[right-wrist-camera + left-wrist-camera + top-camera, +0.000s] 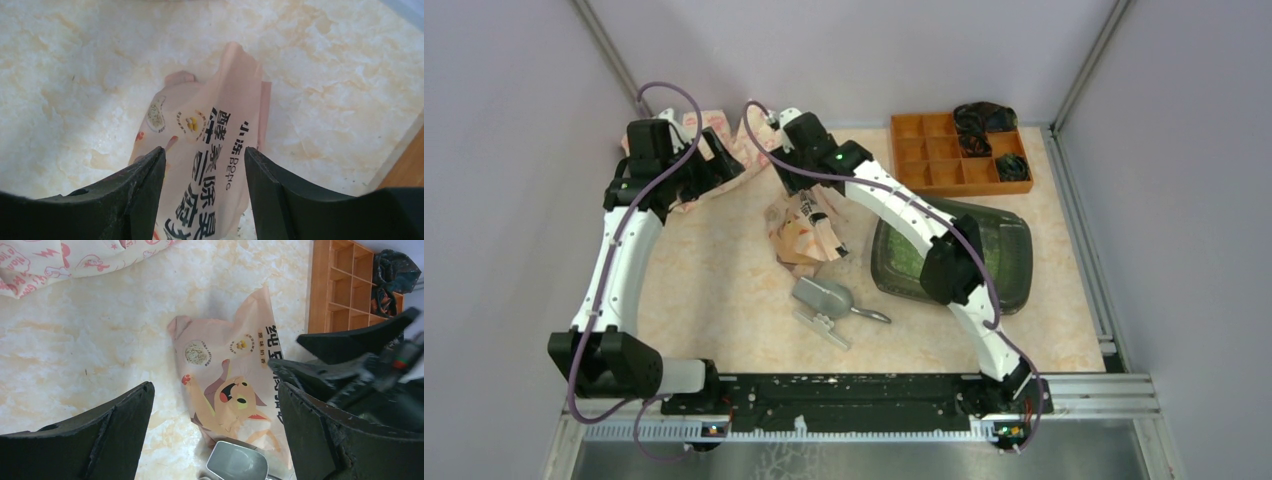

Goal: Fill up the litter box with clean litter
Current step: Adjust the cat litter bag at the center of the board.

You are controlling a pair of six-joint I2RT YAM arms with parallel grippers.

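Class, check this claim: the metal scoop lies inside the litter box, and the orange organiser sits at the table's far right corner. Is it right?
No. The metal scoop lies on the table, left of the litter box, not inside it, as the top external view shows. The orange organiser does sit at the far right corner.

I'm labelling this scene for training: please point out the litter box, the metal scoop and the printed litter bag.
litter box [1020, 262], top view, on its right rim.
metal scoop [820, 294], top view, on its bowl.
printed litter bag [227, 390], left wrist view, on the cat print.
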